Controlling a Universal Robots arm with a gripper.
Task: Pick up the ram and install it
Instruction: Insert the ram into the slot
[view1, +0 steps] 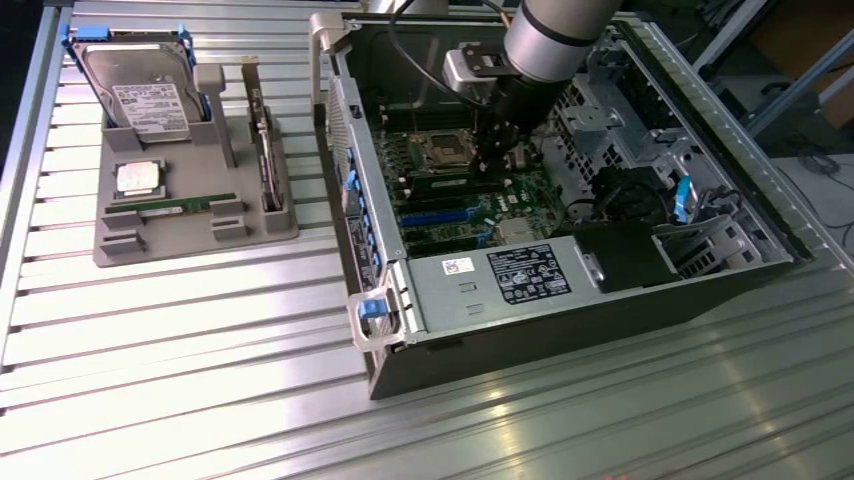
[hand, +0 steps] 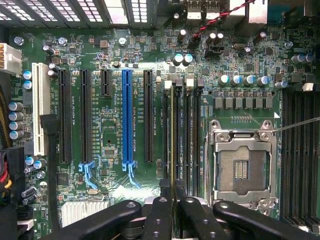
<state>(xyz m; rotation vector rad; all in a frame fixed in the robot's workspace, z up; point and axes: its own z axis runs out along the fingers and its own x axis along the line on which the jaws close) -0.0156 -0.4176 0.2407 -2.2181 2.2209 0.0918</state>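
Observation:
In the wrist view my gripper (hand: 173, 200) is shut on the ram (hand: 172, 135), a thin green stick seen edge-on between the two black fingers (hand: 159, 217). The stick runs along one of the black memory slots (hand: 186, 140) beside the empty processor socket (hand: 241, 167). I cannot tell whether it is seated in the slot or just above it. In the exterior view the gripper (view1: 505, 152) reaches down into the open computer case (view1: 561, 330), onto the motherboard next to the socket (view1: 441, 150).
A grey holder tray (view1: 134, 245) on the exterior view's left carries a hard drive (view1: 140, 85), a silver processor chip (view1: 138, 176) and another green stick (view1: 174, 207). Case walls, the power supply (view1: 501, 280) and cables surround the gripper. Black and blue expansion slots (hand: 127, 115) lie beside the memory slots.

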